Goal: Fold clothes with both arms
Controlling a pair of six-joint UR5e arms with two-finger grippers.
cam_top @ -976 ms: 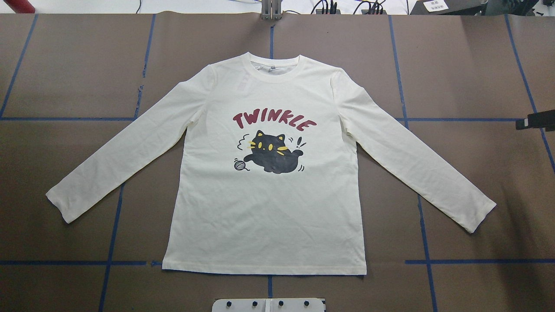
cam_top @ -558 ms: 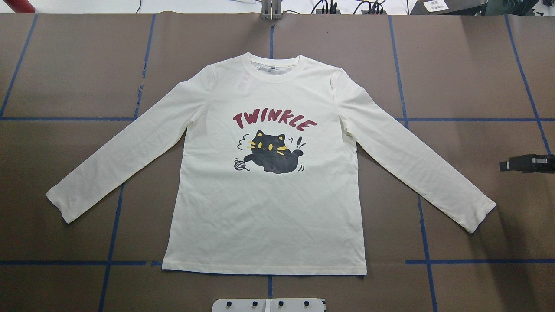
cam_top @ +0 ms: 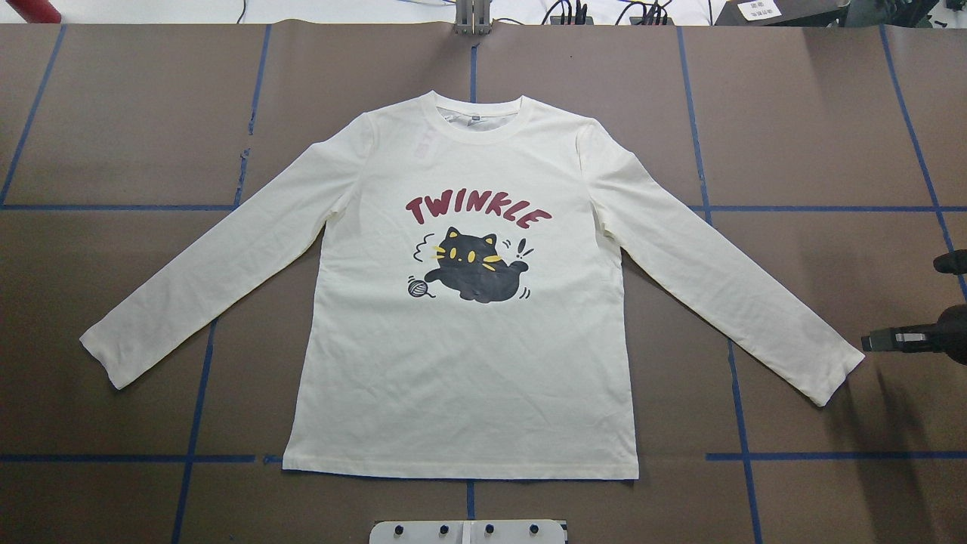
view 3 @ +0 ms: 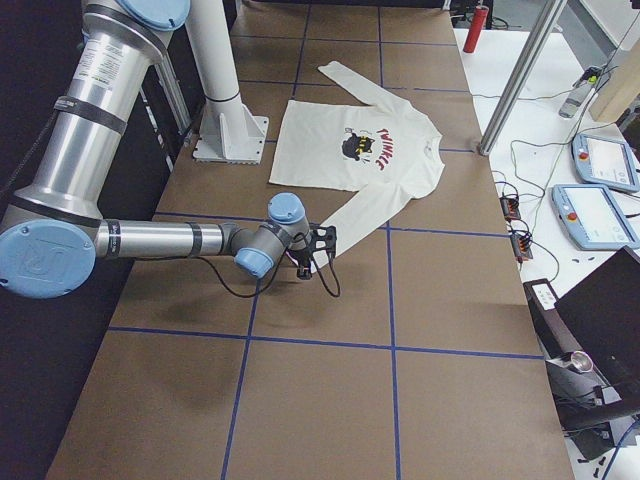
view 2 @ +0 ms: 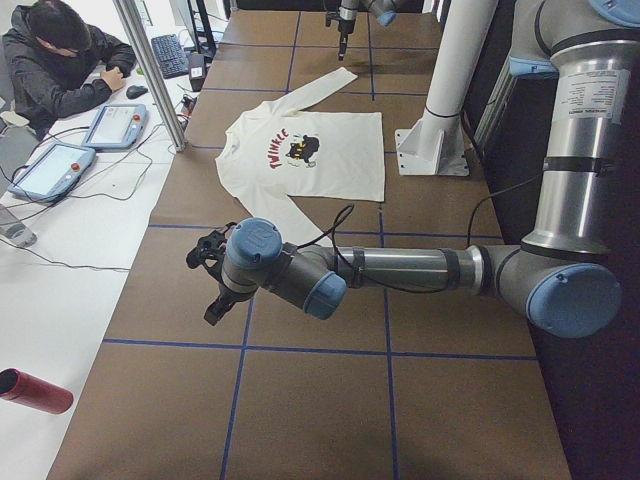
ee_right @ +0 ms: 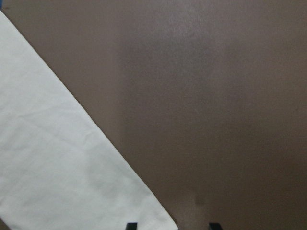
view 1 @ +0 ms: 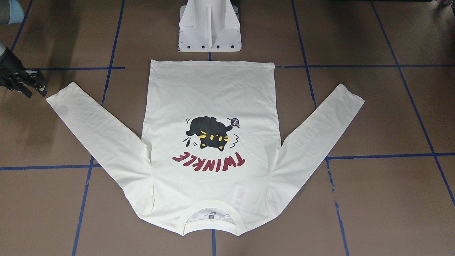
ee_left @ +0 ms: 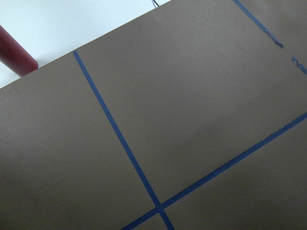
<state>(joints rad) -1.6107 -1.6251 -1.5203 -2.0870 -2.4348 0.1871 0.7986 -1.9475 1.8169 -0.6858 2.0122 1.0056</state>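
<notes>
A cream long-sleeved shirt [cam_top: 468, 363] with a black cat and "TWINKLE" lies flat and face up on the brown table, with both sleeves spread. It also shows in the front view [view 1: 209, 106]. My right gripper [cam_top: 876, 341] is open and empty. It hovers just right of the shirt's left cuff [cam_top: 835, 370] without touching it, and shows in the front view [view 1: 35, 90]. In the right wrist view its fingertips [ee_right: 132, 225] stand apart beside the sleeve edge [ee_right: 57, 163]. My left gripper [view 2: 208, 278] shows only in the exterior left view, off beyond the right sleeve. It is open and empty.
The white pedestal base [view 1: 209, 32] stands at the shirt's hem. Blue tape lines [cam_top: 193, 423] grid the table. A red cylinder [view 2: 35, 390] lies on the white bench past the table's far edge. An operator [view 2: 60, 55] sits by tablets, and a metal post [view 2: 150, 70] stands there.
My right gripper has moved along the table's right edge toward the robot, from level with the shirt's chest to beside the left cuff. The shirt has not moved.
</notes>
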